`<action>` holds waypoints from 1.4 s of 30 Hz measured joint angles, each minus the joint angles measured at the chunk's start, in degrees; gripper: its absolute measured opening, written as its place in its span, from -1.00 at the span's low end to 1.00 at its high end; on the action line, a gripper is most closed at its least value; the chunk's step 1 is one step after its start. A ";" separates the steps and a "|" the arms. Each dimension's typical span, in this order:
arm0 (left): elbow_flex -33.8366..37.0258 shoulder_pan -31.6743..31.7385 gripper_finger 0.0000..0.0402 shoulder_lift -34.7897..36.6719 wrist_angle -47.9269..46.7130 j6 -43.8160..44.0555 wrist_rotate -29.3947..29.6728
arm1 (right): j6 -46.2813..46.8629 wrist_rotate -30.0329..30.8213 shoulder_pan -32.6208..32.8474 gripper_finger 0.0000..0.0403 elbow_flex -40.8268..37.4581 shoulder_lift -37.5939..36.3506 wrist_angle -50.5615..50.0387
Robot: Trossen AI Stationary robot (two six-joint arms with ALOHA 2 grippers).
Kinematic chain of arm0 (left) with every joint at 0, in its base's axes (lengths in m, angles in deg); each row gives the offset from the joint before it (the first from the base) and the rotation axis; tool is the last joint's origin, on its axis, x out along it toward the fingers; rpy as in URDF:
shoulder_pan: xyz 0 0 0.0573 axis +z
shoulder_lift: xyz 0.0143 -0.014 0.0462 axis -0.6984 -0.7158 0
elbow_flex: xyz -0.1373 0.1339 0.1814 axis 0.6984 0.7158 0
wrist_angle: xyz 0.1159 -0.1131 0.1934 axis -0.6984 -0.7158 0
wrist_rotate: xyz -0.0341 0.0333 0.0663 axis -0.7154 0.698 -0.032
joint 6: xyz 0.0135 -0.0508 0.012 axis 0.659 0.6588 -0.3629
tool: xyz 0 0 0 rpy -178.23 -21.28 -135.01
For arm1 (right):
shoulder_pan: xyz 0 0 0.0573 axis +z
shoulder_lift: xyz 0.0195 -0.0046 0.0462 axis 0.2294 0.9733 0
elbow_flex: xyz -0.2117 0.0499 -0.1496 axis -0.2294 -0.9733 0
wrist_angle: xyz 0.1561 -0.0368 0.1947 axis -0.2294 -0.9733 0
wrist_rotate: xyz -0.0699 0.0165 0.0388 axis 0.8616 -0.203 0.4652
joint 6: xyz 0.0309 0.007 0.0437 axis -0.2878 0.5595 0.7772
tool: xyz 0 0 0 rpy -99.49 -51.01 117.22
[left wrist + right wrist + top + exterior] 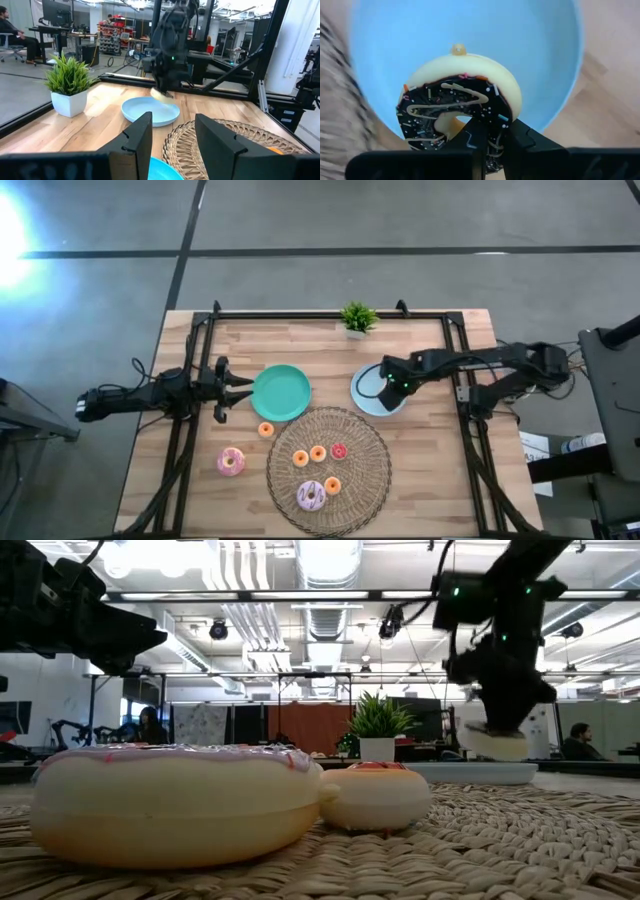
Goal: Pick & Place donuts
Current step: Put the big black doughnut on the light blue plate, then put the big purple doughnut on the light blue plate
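- Over the light-blue plate [555, 60], the chocolate donut [460, 107] hangs tilted in the right gripper [492, 137], whose fingers pinch its rim through the hole.
- From the low view, this donut [497, 743] sits just above the plate [470, 772], apart from it, under the right gripper [500, 710].
- From above, the right gripper [388, 392] reaches in from the table's right side, over the plate [362, 385].
- On the wicker mat [370, 480] lie a pink donut [311, 495], three small orange donuts [300, 458] [318, 453] [332, 485] and a small red donut [339, 451].
- Off the mat, on the bare wood, lie a second pink donut [231, 461] and another small orange donut [266, 430], the latter just below the teal plate [282, 392].
- At the teal plate's left edge, the left gripper [237, 386] waits with its fingers [137, 137] partly open and nothing between them.
- A small potted plant [357, 319] stands at the table's far edge.
- A seated person [15, 35] shows in the room beyond the table.
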 joint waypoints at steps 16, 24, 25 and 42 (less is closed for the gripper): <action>0.00 0.02 -0.38 0.00 0.00 0.02 0.00 | -4.73 1.82 0.02 -0.18 0.00 2.22 -0.79; 0.00 0.00 -0.38 0.00 0.00 0.00 -0.02 | -8.76 5.79 0.67 0.07 0.00 -5.21 -7.46; 0.00 0.01 -0.38 0.00 0.00 0.00 0.00 | -8.88 6.32 0.78 0.08 0.00 -6.01 -7.35; 0.00 0.01 -0.38 0.00 0.00 0.00 -0.01 | -13.66 14.38 12.15 0.10 5.42 -9.87 -1.19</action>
